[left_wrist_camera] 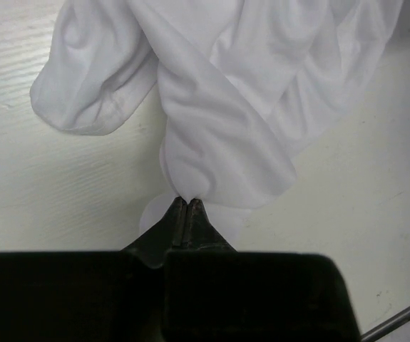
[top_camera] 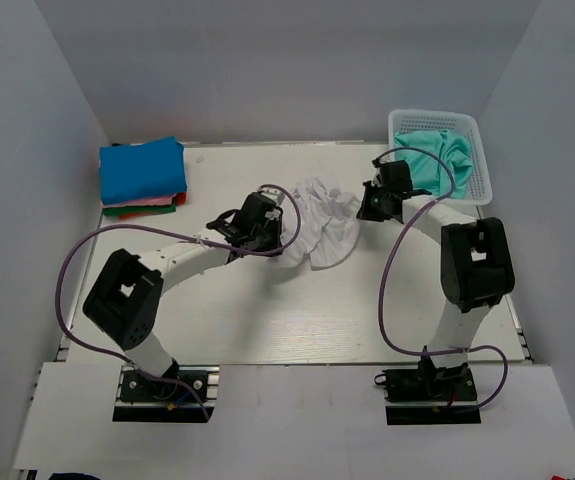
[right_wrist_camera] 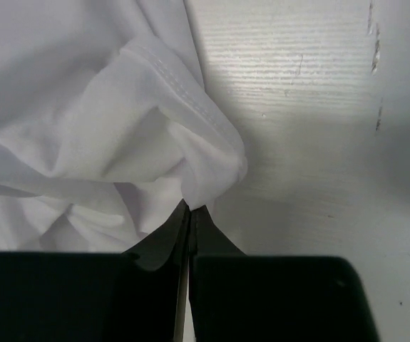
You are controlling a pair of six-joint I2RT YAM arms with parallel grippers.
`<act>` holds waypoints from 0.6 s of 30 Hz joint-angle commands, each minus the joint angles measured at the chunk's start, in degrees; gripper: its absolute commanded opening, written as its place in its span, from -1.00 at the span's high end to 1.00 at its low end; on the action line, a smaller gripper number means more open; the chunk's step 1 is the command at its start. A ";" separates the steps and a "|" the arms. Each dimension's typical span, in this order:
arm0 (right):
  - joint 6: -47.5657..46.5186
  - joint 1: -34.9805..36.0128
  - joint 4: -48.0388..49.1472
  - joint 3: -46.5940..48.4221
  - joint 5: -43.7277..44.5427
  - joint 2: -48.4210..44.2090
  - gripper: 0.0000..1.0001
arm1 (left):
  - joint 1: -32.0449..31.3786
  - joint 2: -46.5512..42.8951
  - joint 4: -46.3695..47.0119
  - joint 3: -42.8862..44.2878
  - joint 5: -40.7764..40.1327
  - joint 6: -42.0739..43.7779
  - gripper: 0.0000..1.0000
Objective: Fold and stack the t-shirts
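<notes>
- Your white t-shirt (top_camera: 319,226) of soft, thin cloth lies crumpled in a loose heap on the white wood-grain table (top_camera: 317,320), around the middle of its far half and between the two arms.
- Your left gripper (top_camera: 279,240) sits at the heap's left edge. In the left wrist view its black fingers (left_wrist_camera: 180,221) are pressed together at the tips (left_wrist_camera: 188,204), pinching a hanging fold of the white t-shirt (left_wrist_camera: 219,121). The cloth fans out upward from that pinch, and a rounded sleeve-like lobe lies off to the left on the table.
- Your right gripper (top_camera: 364,212) is at the heap's right edge. In the right wrist view its jaws are closed tip to tip (right_wrist_camera: 190,209) on a corner of the white t-shirt (right_wrist_camera: 83,107), just below a stitched hem that curves down to the pinch.
- At the far left corner sits a stack of folded shirts: a blue cloth t-shirt (top_camera: 142,170) on top, with pink (top_camera: 152,201), red (top_camera: 175,199) and green (top_camera: 132,211) edges showing beneath it.
- At the far right corner stands a white plastic lattice basket (top_camera: 483,160), with a teal cloth t-shirt (top_camera: 435,155) bunched inside it.
- The heap is well apart from both the stack and the basket.
</notes>
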 commanded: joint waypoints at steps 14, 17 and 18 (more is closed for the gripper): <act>-4.45 -0.18 1.63 11.36 20.27 -32.07 1.00 | 1.04 -30.92 -12.61 16.92 -40.36 0.53 1.00; -5.59 -0.36 1.20 14.07 23.10 -36.73 1.00 | 1.04 -36.46 -13.32 18.58 -43.81 0.01 1.00; -6.81 -0.27 0.93 14.70 22.40 -37.26 1.00 | 1.04 -37.86 -13.32 19.11 -43.82 0.62 1.00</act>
